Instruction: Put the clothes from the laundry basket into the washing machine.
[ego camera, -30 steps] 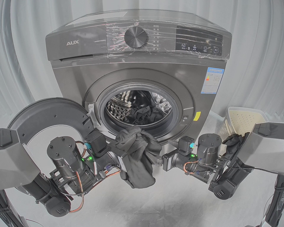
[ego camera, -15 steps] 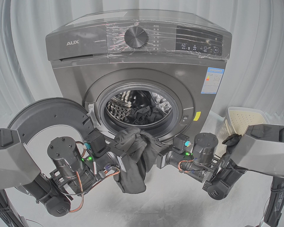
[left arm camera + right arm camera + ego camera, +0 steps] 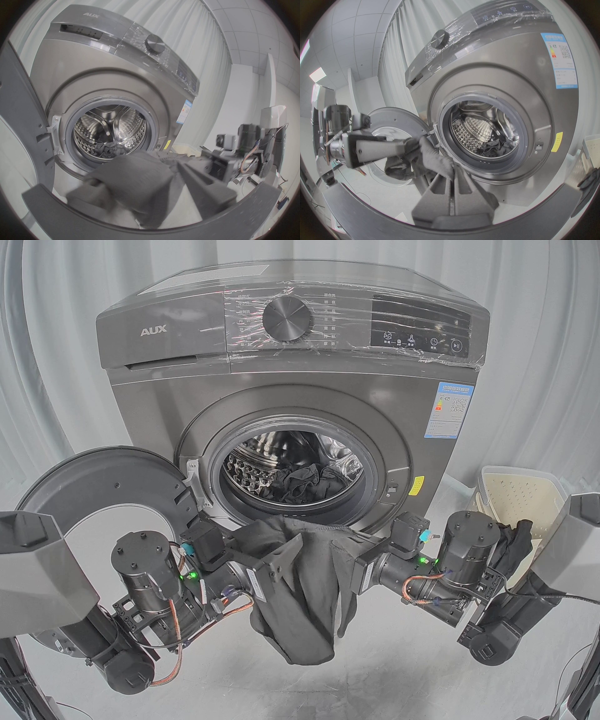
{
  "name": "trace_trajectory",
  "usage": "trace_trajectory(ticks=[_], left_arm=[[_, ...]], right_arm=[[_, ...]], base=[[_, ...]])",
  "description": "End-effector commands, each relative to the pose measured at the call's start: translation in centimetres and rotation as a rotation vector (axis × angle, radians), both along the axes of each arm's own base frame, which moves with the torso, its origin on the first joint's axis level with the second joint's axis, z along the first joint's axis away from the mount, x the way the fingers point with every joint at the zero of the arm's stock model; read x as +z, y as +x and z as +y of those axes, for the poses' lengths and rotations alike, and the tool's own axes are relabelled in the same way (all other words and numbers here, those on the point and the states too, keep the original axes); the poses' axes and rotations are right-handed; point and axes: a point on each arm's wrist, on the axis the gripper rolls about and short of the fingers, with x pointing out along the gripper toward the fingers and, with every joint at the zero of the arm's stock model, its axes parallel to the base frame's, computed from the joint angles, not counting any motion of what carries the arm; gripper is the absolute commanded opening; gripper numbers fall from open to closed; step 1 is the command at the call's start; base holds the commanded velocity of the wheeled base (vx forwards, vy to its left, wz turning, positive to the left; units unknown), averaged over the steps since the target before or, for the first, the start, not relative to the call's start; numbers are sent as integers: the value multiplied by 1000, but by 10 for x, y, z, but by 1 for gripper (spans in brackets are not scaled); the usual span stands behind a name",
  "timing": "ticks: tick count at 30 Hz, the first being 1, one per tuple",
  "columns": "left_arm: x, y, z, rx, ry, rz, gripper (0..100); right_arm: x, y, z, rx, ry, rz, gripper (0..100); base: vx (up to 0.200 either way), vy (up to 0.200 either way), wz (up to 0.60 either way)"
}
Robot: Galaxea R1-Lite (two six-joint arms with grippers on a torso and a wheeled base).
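A dark grey garment (image 3: 306, 596) hangs spread between my two grippers, just in front of the washing machine's open drum (image 3: 250, 471). My left gripper (image 3: 272, 562) is opening at one end; the cloth (image 3: 137, 184) covers one of its fingers. At the other end, my right gripper (image 3: 453, 182) is shut on the edge of the garment (image 3: 434, 159). More dark clothes (image 3: 306, 480) lie inside the drum. The cream laundry basket (image 3: 519, 493) stands at the right of the machine, with another dark piece (image 3: 515, 546) draped at its front.
The round door (image 3: 100, 484) stands swung open on the left, right behind my left arm. The machine's front panel (image 3: 287, 396) rises directly ahead. Pale floor (image 3: 375, 671) lies open below the garment, and curtains hang behind.
My right gripper went in to the bunched garment, closed on it and drew back to the right and upward. The cloth now hangs stretched wide instead of in a clump.
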Motion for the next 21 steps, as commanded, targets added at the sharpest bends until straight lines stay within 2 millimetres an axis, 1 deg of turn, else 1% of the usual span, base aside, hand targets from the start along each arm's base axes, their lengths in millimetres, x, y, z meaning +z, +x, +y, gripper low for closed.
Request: trace_trajectory(ticks=[1, 3, 7, 12, 16, 18, 21], left_arm=[[-19, 11, 4, 30, 38, 51, 100], [-28, 14, 5, 26, 55, 75, 100], [-36, 15, 5, 5, 73, 97, 100], [-39, 15, 4, 2, 79, 105, 100], [-40, 14, 5, -22, 82, 110, 100], [-40, 13, 5, -38, 82, 113, 100], [-48, 16, 6, -34, 106, 128, 100]], right_arm=[[14, -4, -1, -1, 25, -35, 0], [15, -3, -1, -16, 28, -38, 0], [19, -1, 0, -27, 40, -52, 0], [22, 0, 2, -26, 47, -60, 0], [29, 2, 2, -53, 64, -78, 0], [30, 2, 2, -53, 65, -79, 0], [31, 1, 2, -53, 66, -80, 0]], base=[[0, 0, 0], [0, 0, 0], [0, 0, 0], [0, 0, 0], [0, 0, 0], [0, 0, 0], [0, 0, 0]])
